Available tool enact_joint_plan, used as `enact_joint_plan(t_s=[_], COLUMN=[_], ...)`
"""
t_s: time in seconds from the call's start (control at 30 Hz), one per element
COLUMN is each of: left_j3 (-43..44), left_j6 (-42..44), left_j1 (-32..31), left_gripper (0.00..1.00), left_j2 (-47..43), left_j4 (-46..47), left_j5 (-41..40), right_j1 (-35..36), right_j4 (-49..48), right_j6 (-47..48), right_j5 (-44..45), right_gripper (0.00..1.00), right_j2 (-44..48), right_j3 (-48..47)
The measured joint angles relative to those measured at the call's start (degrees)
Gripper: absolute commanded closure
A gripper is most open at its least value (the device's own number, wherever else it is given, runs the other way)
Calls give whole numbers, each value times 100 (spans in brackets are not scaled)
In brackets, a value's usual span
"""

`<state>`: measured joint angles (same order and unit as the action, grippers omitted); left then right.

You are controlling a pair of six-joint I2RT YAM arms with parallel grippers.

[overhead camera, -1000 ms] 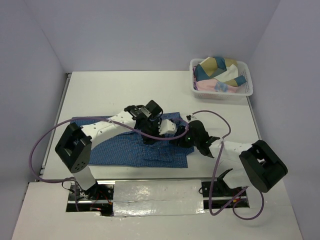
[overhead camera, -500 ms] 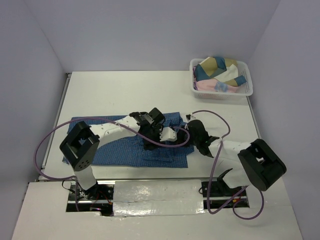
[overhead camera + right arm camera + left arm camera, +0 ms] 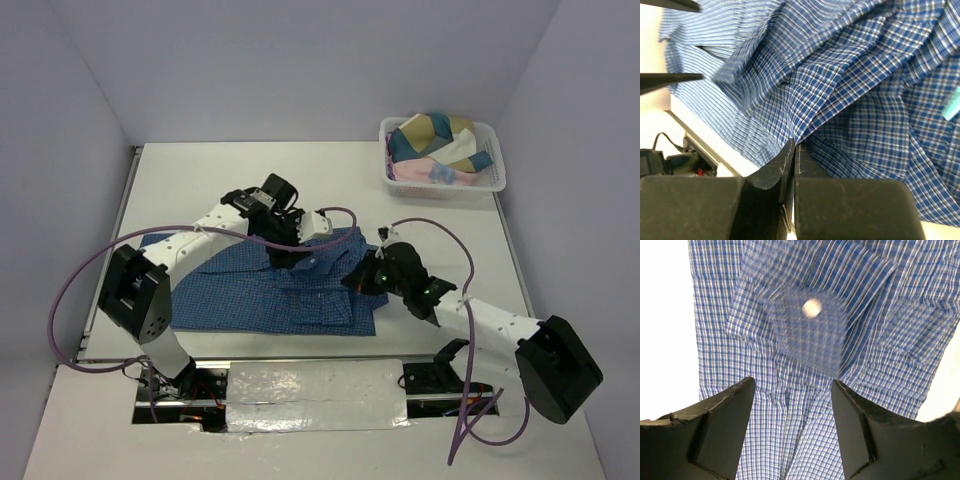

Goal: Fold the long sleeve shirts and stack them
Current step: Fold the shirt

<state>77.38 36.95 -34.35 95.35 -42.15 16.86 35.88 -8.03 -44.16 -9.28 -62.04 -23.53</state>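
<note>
On the desk [image 3: 200,180], the blue checked shirt [image 3: 230,300] lies spread, right claw [image 3: 794,145] pinching a fold of it, left claw [image 3: 792,384] wide apart above; if that thin pinch slips, the fold may drop and crumple.

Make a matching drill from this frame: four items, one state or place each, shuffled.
1. left gripper
2. right gripper
3. blue checked shirt
4. white basket

A. far right corner of the table, holding clothes
B. shut on a fold of cloth
C. open, above a shirt button
D. lying on the table between the arms

Pairs: 1-C, 2-B, 3-D, 4-A
</note>
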Motion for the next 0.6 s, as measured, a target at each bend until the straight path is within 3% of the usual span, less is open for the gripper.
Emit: enact_joint_plan(t_s=[0.2,0.27,0.3,0.4,0.6], left_j3=[0,0,0,0,0], left_j6=[68,79,81,136,188], left_j1=[127,122,122,122,249], left_gripper=[23,23,23,22,19], left_j2=[9,24,31,50,-39], left_j4=[-258,-328,-361,-483,-682], left_j5=[122,236,297,439,654], right_j1=[0,-2,-2,-2,-2], right_j4=[70,79,85,166,715], right_j6=[7,7,20,48,81], right_j5=[98,96,101,111,354], right_gripper=[83,68,55,41,31], right_j2=[-444,-721,-844,-1003,-417], right_j3=[42,42,42,42,33])
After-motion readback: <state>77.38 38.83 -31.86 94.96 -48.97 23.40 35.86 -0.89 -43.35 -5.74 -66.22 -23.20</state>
